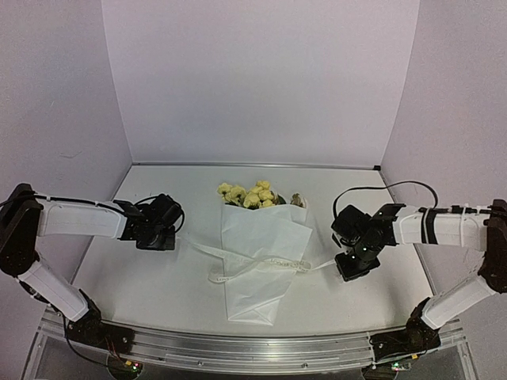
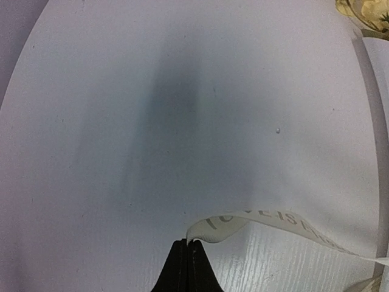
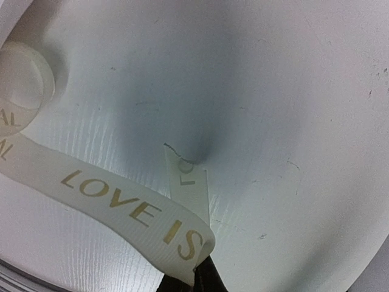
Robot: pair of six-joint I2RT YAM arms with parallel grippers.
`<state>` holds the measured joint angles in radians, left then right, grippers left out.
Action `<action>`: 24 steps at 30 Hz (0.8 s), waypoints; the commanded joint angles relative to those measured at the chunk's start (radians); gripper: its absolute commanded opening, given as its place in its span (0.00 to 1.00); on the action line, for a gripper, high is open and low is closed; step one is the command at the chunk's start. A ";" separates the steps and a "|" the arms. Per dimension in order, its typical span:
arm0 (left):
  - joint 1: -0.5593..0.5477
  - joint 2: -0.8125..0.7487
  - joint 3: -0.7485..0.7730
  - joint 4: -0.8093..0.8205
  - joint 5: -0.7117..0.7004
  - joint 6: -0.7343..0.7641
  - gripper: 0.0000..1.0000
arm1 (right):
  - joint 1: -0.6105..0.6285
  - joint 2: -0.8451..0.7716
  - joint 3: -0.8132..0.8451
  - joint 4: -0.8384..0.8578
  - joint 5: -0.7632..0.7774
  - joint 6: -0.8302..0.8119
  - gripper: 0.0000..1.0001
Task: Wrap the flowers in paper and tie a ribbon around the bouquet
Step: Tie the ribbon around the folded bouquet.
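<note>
The bouquet lies in the middle of the table: yellow flowers (image 1: 249, 194) stick out of the far end of a white paper (image 1: 257, 269) cone. The cream ribbon (image 1: 238, 265) crosses the cone's waist and runs out to both sides. My left gripper (image 1: 176, 240) is left of the cone, shut on one ribbon end (image 2: 273, 222), its tips (image 2: 187, 242) pinched together. My right gripper (image 1: 338, 265) is right of the cone, shut on the other stretch of ribbon (image 3: 121, 207), which folds over its tips (image 3: 197, 271) and carries gold lettering. A short tail (image 3: 188, 182) hangs beyond.
White walls close the table at the back and sides. The metal rail (image 1: 253, 348) with both arm bases runs along the near edge. A ribbon loop (image 3: 24, 85) shows at the right wrist view's top left; flowers (image 2: 368, 12) peek in at the left wrist view's corner.
</note>
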<state>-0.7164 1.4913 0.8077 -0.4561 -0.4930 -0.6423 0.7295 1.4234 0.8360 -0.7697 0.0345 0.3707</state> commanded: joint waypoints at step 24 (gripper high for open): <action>0.486 -0.044 -0.114 0.084 0.309 0.000 0.00 | -0.354 0.211 0.216 -0.036 -0.065 0.137 0.00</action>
<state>-0.2968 1.4475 0.7157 -0.4007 -0.2435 -0.6517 0.4032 1.6474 1.0764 -0.7799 -0.0421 0.4774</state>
